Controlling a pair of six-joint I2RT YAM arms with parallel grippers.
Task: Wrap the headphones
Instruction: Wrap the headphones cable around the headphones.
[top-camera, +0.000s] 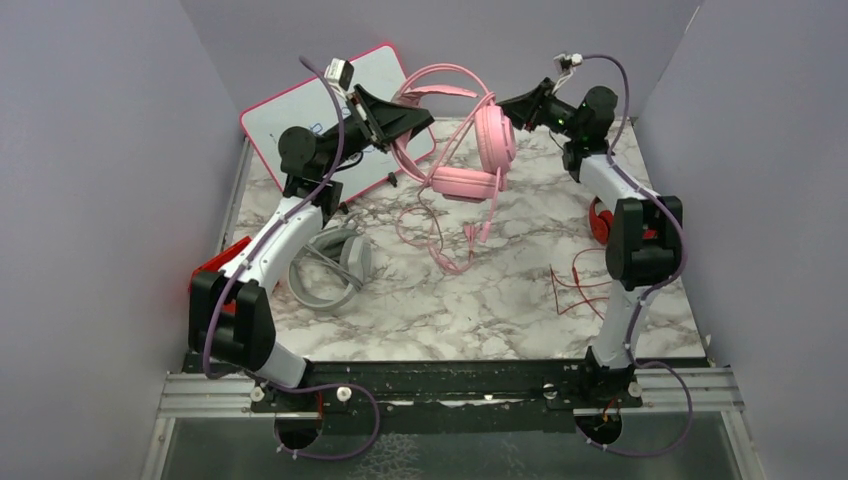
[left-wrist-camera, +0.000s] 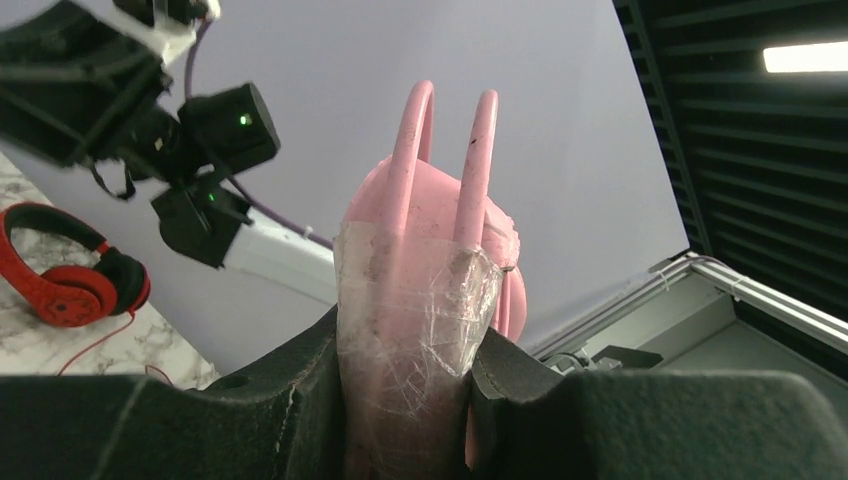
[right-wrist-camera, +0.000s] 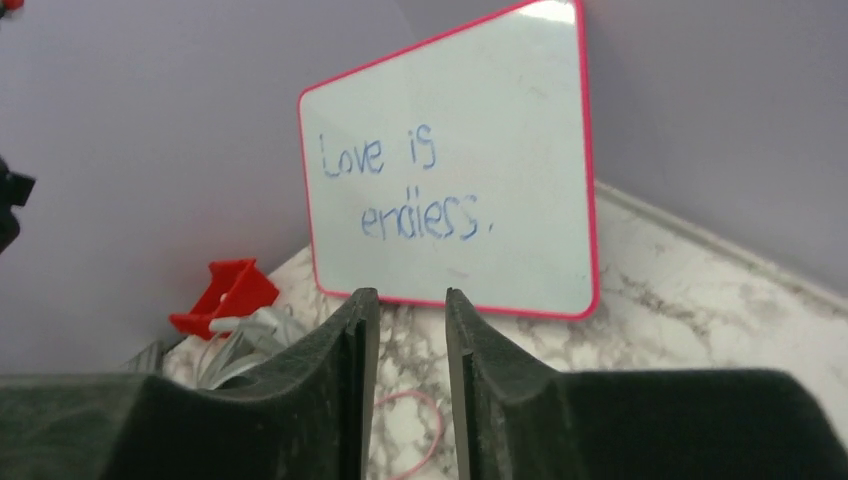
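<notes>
Pink headphones (top-camera: 478, 150) are up off the worktop (top-camera: 480, 310), my left tool (left-wrist-camera: 410, 370) clamped on the taped headband. Cable (top-camera: 440, 235) trails loose below, so wrapping's barely begun, I reckon. Right tool (right-wrist-camera: 412, 320) stands slightly parted and empty; it needs to catch that cable. Whiteboard (top-camera: 320, 120) crowds behind, grey pair (top-camera: 335, 265) left, red pair (left-wrist-camera: 60, 285) right.
</notes>
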